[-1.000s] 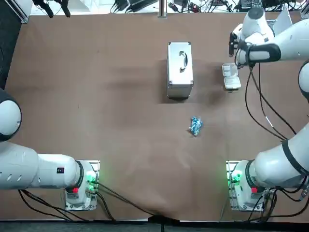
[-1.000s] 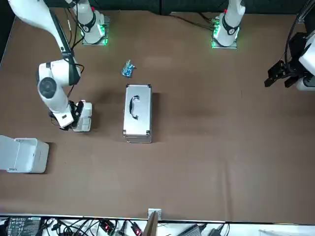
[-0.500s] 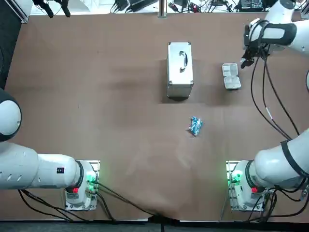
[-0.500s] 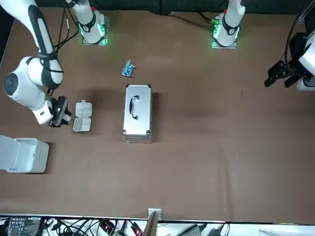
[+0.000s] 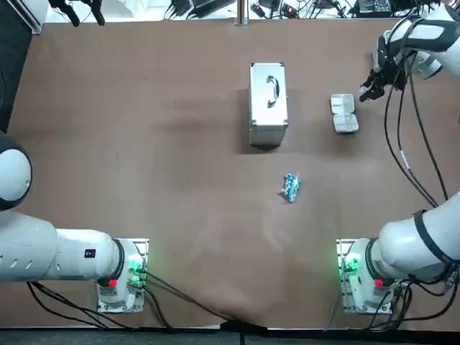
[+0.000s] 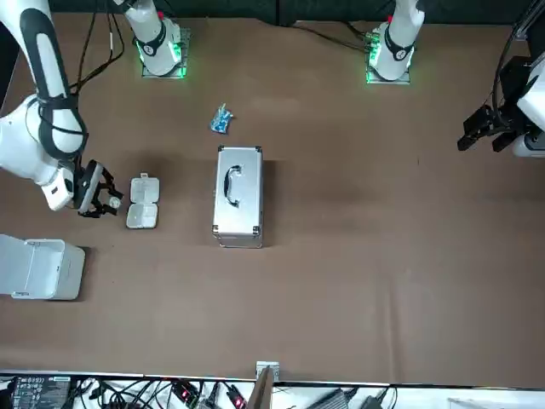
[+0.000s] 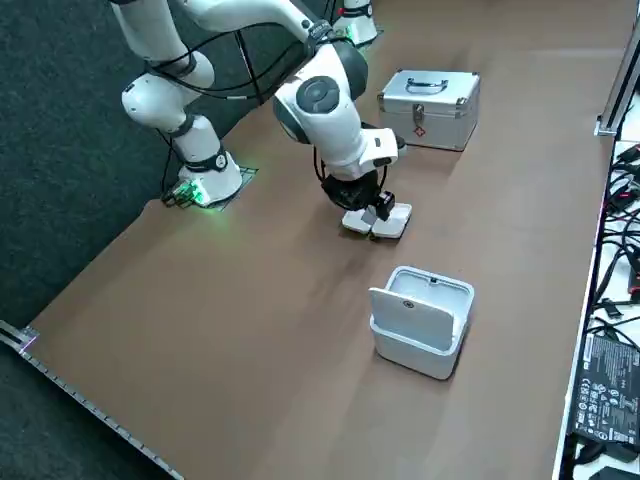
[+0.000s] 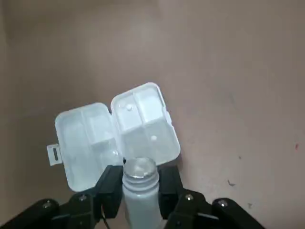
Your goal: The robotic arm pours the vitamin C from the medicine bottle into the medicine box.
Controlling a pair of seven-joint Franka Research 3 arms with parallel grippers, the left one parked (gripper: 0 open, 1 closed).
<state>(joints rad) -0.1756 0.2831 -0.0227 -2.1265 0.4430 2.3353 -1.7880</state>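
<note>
The brown counter [image 5: 144,144] carried a silver case [image 5: 268,104] toward its far edge, a blue packet [image 5: 290,187] nearer the middle, and a white bin [image 7: 420,320] near the far right corner. Cables [image 5: 194,7] trailed beyond the far edge. Within the last second the right end effector [image 6: 95,196] had swung off the medicine box [image 5: 344,113] toward the right edge, stopping just beside it. It pinched the medicine bottle [image 8: 139,171], which was pale and uncapped with its mouth toward the box. The box lay open near the right edge, both compartmented halves flat.
</note>
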